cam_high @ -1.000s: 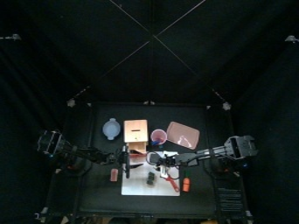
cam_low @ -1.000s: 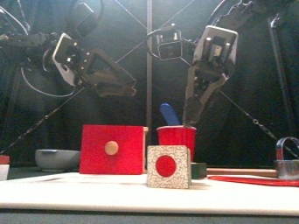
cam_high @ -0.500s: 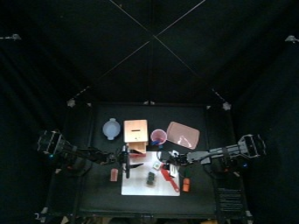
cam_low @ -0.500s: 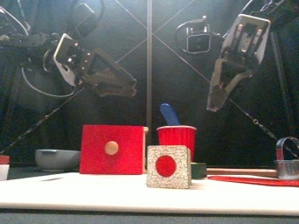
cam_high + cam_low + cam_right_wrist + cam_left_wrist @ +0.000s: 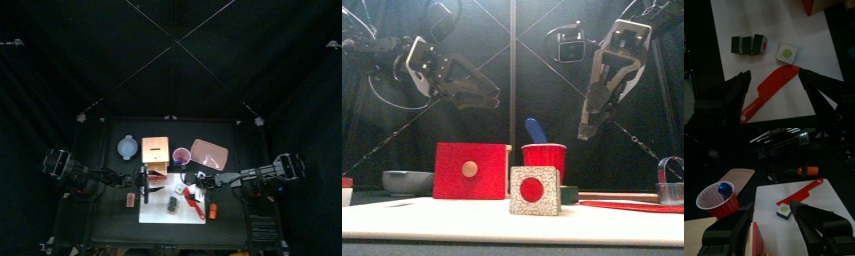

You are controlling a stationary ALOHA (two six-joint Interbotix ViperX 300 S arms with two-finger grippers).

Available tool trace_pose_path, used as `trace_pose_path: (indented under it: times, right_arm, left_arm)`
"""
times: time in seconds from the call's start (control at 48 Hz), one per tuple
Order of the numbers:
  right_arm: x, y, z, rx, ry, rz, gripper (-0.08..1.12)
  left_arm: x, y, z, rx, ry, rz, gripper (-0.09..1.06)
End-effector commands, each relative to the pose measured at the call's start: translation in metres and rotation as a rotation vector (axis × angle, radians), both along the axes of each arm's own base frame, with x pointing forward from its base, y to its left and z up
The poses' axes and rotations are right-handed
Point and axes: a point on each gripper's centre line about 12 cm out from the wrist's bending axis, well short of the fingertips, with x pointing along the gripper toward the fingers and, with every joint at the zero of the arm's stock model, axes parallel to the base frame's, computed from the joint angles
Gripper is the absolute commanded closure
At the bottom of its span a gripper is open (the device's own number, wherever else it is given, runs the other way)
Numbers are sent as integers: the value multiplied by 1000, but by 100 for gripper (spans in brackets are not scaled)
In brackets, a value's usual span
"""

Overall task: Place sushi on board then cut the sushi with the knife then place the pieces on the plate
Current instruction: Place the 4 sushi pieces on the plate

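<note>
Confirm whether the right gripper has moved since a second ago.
Yes. In the front view the right gripper hung just above the red cup; now it sits further toward the picture's right, clear of it.

The cutting board [image 5: 771,20] looked to me like smooth white plastic with a matt face. The red knife [image 5: 774,87] read as moulded plastic with a faint sheen. The loose sushi piece [image 5: 535,190] had a pale, speckled, matt face; I couldn't tell its material. The box [image 5: 155,150] showed bare pale wood on top, and its drawer front [image 5: 449,180] was matt red paint with a bare wooden knob [image 5: 469,169]. The red cup [image 5: 544,157] seemed ribbed plastic. The worktop [image 5: 104,228] was matt black.
</note>
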Motion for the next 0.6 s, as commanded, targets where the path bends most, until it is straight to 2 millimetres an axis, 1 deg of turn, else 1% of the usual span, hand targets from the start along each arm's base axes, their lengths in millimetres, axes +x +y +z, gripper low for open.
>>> trace_pose_path:
  times: [0.021,0.146,0.271,0.333,0.417,0.5,0.604]
  right_arm:
    - [15,-4,-1,-23,6,3,-1]
    - [33,-12,-13,0,100,-41,-1]
    - [43,-18,-24,25,171,-75,-1]
    - [48,-20,-27,45,184,-94,-1]
    - [51,-24,-29,58,197,-121,-1]
    - [54,-26,-31,57,201,-154,-1]
    - [56,-28,-31,43,198,-182,-1]
  left_arm:
    - [6,1,11,-2,-41,6,4]
    - [5,1,10,-2,-38,6,4]
    - [4,1,9,-2,-35,6,4]
    - [4,1,8,-1,-32,6,4]
    - [3,1,8,-1,-30,6,4]
    - [2,0,11,-2,-41,3,4]
    - [-6,2,15,-2,-51,6,4]
